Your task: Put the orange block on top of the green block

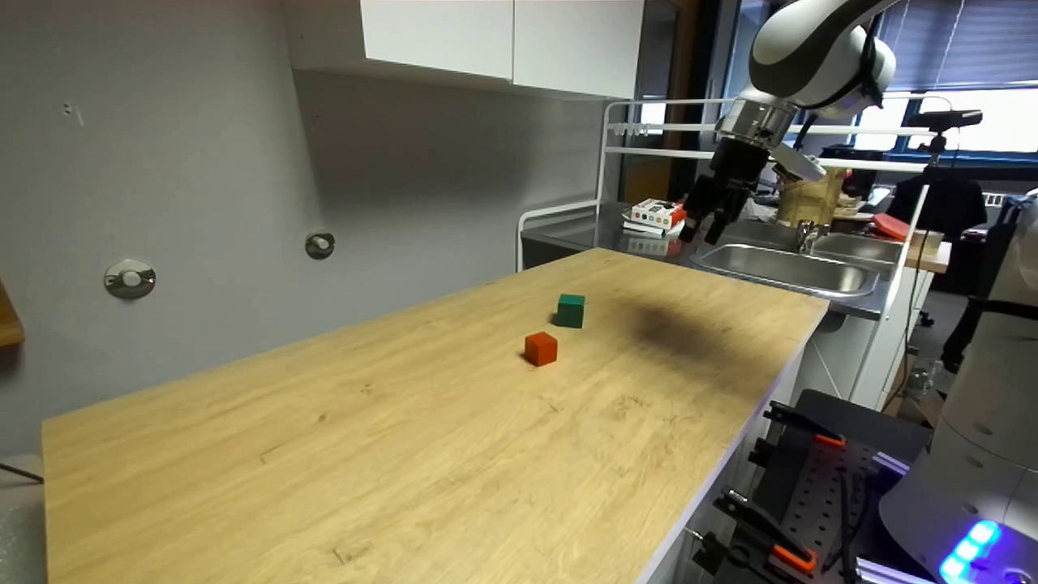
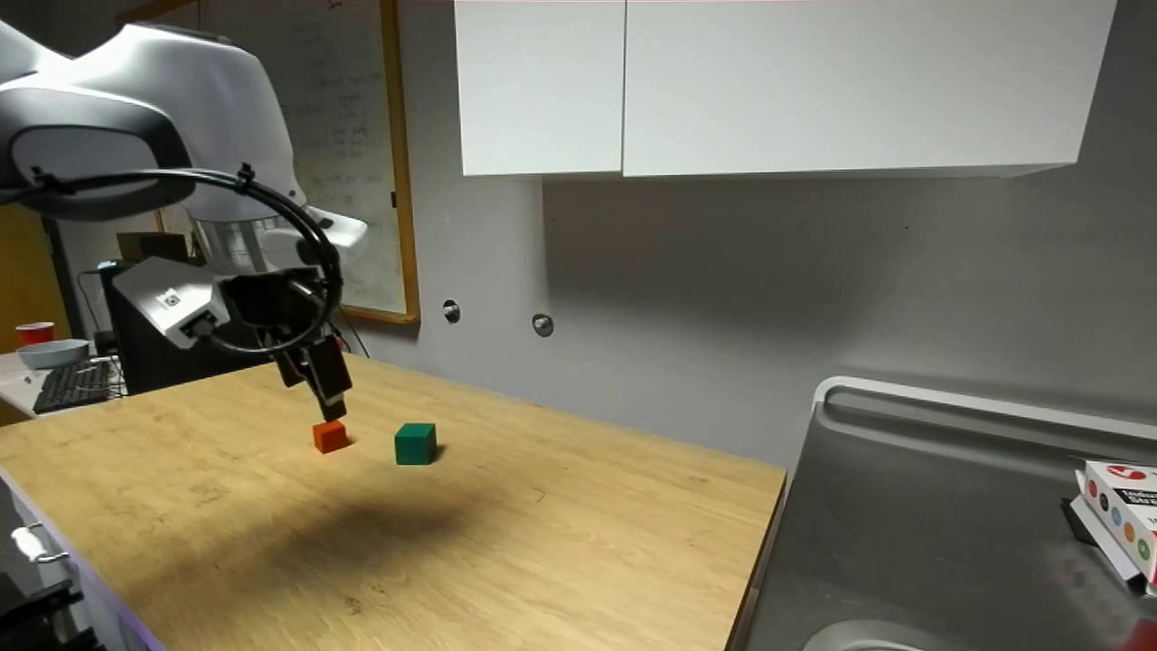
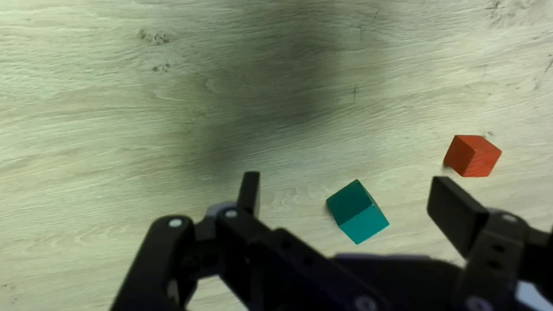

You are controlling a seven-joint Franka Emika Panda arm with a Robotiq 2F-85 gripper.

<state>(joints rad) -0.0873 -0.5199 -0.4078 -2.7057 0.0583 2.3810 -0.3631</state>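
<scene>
The orange block sits on the wooden table, and it also shows in an exterior view and at the right of the wrist view. The green block sits on the table a short gap away from it, and also shows in an exterior view. My gripper is raised well above the table, tilted, also in an exterior view. In the wrist view my gripper is open and empty. The green block appears between its fingers, far below; the orange block appears beyond the right fingertip.
The wooden table carries both blocks. White wall cabinets hang above its back side. A metal counter with a sink and a white box lies beyond the table's end. A white rack frame stands there.
</scene>
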